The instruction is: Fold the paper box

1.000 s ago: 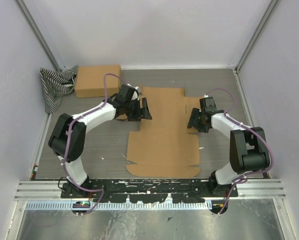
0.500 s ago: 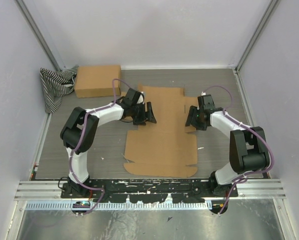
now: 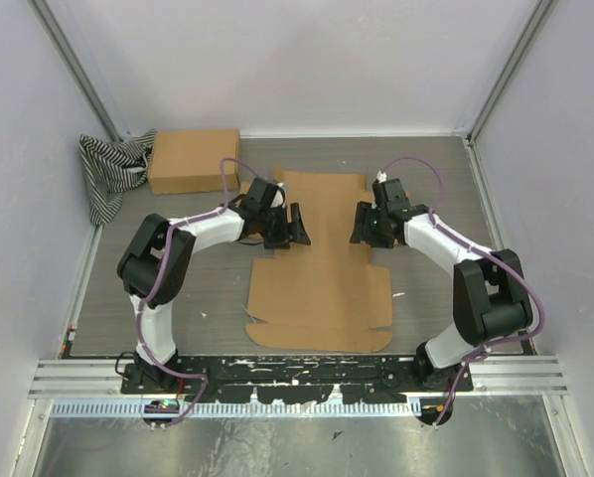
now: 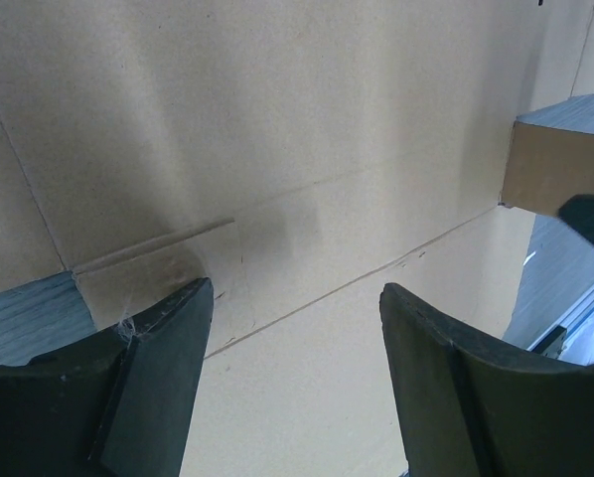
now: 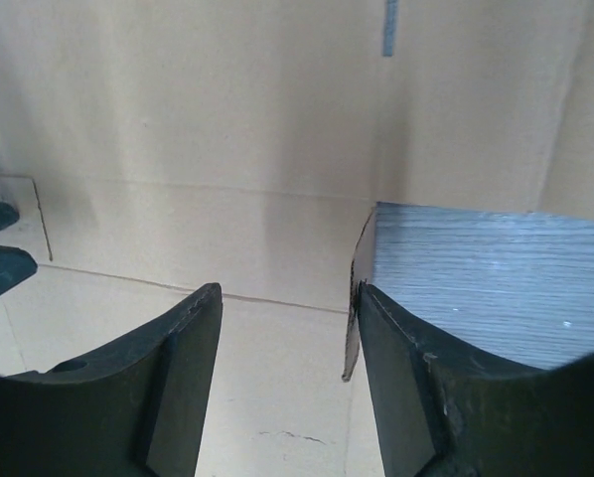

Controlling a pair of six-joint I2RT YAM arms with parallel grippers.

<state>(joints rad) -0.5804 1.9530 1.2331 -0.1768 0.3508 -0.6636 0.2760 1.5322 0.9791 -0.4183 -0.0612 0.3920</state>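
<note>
The flat brown cardboard box blank (image 3: 322, 283) lies unfolded on the grey table between the arms. My left gripper (image 3: 296, 227) is open and empty, low over the blank's left edge. In the left wrist view (image 4: 295, 328) creased cardboard (image 4: 277, 149) fills the gap between the fingers. My right gripper (image 3: 361, 227) is open at the blank's right edge. In the right wrist view (image 5: 287, 318) a raised flap edge (image 5: 355, 298) stands against the inside of the right finger (image 5: 406, 388).
A closed brown cardboard box (image 3: 194, 160) sits at the back left beside a striped cloth (image 3: 108, 171). Pale walls enclose the table on three sides. Bare grey table (image 5: 496, 278) shows to the right of the blank.
My right gripper has moved left and a little farther away, onto the blank's right flap. My left gripper moved right onto the blank's left edge, then held. The blank shifted slightly left.
</note>
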